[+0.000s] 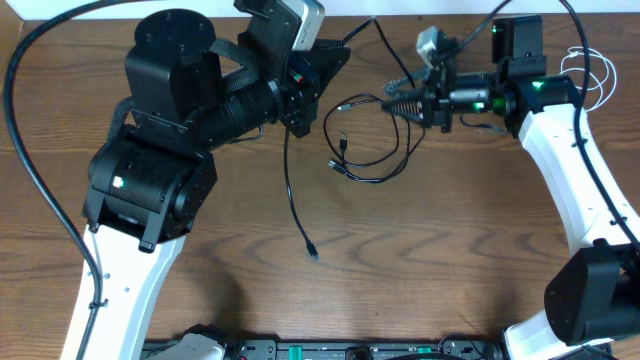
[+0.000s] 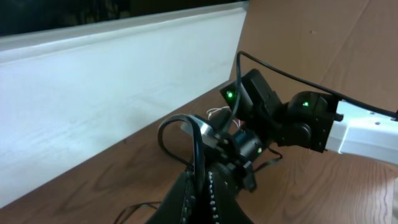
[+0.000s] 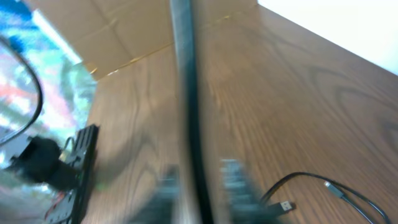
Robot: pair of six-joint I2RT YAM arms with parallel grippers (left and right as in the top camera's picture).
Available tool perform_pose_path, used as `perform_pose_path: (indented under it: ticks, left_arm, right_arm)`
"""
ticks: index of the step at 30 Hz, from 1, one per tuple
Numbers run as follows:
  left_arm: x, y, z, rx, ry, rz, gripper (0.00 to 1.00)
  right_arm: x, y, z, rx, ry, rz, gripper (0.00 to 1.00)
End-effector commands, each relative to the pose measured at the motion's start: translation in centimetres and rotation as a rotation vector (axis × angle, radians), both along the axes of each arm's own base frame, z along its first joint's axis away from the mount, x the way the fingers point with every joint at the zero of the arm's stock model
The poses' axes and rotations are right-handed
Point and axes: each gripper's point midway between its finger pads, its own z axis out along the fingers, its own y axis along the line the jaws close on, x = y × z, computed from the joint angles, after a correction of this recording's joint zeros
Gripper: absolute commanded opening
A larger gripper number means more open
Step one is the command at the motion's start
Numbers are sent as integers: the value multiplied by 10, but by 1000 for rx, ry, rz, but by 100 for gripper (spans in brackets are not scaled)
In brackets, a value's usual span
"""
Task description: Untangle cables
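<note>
1. My left gripper (image 1: 335,60) is clenched on the black cable (image 1: 291,190); in its wrist view the cord arcs up out of the closed fingers (image 2: 214,194)
2. One strand runs toward 6 o'clock and ends in a small plug on the table (image 1: 450,270)
3. The rest lies in loose loops at 7 o'clock of my right gripper (image 1: 392,103)
4. The right wrist view is blurred, but that claw is partly open; I cannot tell whether it is moving
5. The white cable (image 1: 590,72) is looped at 3 o'clock of the right gripper, well apart from the black loops
</note>
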Motion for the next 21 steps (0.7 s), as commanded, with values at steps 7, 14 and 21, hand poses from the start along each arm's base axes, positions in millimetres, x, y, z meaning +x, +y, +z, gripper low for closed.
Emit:
perform_pose_path:
  ticks: [7,14,21]
  left_arm:
    - [-2,-1,-20,21,84,-9,21]
    - [5,-2,-37,48,140,2,61]
    - [13,7,-53,93,182,73,69]
  right_arm:
    - [38,-59,82,97,148,-392,1]
    - [9,-154,174,218,102,-754,1]
    - [-19,-243,167,292,281,-1096,1]
